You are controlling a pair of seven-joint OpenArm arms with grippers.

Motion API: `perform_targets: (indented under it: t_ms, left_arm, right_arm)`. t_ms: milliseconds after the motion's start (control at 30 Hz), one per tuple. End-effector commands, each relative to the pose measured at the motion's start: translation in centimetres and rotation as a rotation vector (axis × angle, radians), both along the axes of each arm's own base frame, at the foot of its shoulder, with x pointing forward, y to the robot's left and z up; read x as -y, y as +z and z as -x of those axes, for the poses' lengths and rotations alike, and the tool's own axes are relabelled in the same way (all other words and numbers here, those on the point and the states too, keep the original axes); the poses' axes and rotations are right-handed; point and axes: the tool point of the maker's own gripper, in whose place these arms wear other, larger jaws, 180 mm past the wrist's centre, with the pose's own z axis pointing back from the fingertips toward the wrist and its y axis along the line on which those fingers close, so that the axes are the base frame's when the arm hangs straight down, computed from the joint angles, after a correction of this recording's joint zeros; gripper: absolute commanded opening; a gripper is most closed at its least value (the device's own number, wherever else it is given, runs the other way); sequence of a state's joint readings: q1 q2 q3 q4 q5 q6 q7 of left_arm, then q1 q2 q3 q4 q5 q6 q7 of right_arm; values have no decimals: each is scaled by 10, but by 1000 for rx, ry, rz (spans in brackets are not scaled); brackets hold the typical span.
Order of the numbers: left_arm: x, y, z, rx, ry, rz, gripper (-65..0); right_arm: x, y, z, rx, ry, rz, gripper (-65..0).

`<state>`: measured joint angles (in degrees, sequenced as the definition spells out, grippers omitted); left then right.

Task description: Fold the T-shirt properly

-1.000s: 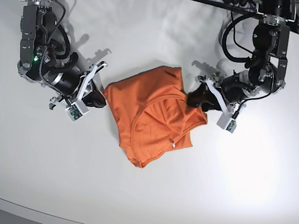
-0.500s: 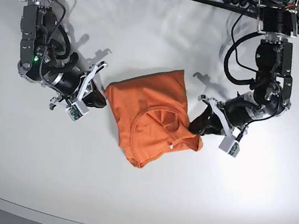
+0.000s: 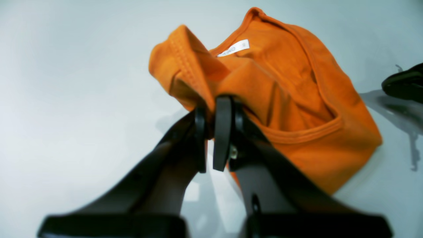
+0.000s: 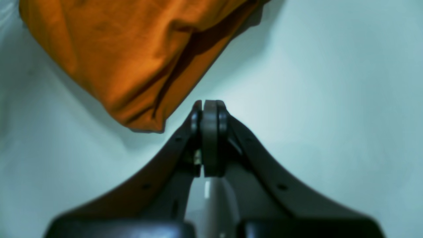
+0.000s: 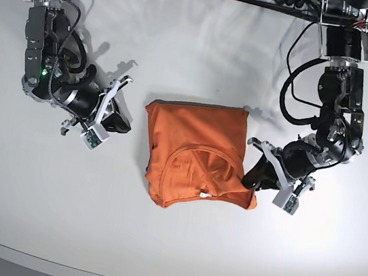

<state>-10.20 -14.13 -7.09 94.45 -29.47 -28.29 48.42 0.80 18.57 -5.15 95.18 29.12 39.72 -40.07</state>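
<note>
You are mid-fold: the left end effector (image 3: 211,114) pinches the T-shirt (image 5: 198,157) edge, apparently a sleeve, above the surface (image 5: 169,246); right end effector (image 4: 209,112) pressed together, empty; next, release and flatten.

Bright even overhead light, soft shadows; wrist views blur up close.

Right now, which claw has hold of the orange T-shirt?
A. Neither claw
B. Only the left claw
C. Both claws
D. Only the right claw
B. In the left wrist view the left claw pinches a fold of the T-shirt, while in the right wrist view the right claw is shut on nothing, beside the cloth.
</note>
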Motion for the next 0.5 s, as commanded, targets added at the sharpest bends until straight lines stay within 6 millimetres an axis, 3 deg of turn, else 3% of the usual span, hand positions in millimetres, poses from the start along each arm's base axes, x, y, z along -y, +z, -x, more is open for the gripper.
perform_targets:
  t_ms: [0, 100, 133, 233, 300, 433, 467]
  left_arm:
    - [-2, 14, -9, 55, 9, 10, -650]
    - [-9, -2, -13, 8, 54, 35, -650]
    - [-12, -8, -13, -17, 73, 46, -585]
    - [-16, -21, -12, -70, 97, 77, -309]
    - [-18, -23, -11, -89, 104, 81, -227]
    - [-23, -22, -6, -121, 85, 70, -230]
    - [-23, -19, -3, -129, 68, 61, -271]
  right_arm:
    - [-1, 16, -8, 49, 6, -28, -650]
    - [-5, 18, -7, 38, 10, -58, -650]
    - [-6, 19, -6, 32, 11, -67, -650]
    - [-7, 20, -5, 25, 13, -81, -650]
    - [-7, 20, -5, 24, 14, -83, -650]
    - [-9, 21, -4, 14, 16, -99, -650]
    - [-9, 23, -3, 6, 17, -112, -650]
